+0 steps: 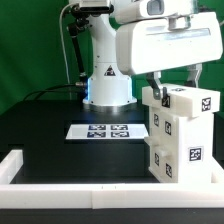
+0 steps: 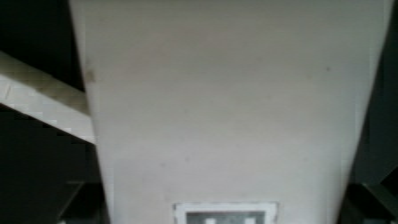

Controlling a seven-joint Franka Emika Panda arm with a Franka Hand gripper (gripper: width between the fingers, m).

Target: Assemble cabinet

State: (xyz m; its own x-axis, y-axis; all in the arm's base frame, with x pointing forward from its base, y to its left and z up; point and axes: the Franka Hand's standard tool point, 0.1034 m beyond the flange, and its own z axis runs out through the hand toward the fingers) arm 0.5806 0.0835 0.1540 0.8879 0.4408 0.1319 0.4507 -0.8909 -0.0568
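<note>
The cabinet stands upright at the exterior view's right, a white box of blocky panels with black-and-white tags. Its top panel lies on the box. My gripper has come down from above and straddles this top panel, one dark finger on each side. In the wrist view the white panel fills most of the picture, with a tag at its near end. My gripper has its jaws against the panel's two long sides.
The marker board lies flat on the black table in the middle. A long white border rail runs along the front and left edges. The arm's white base stands at the back.
</note>
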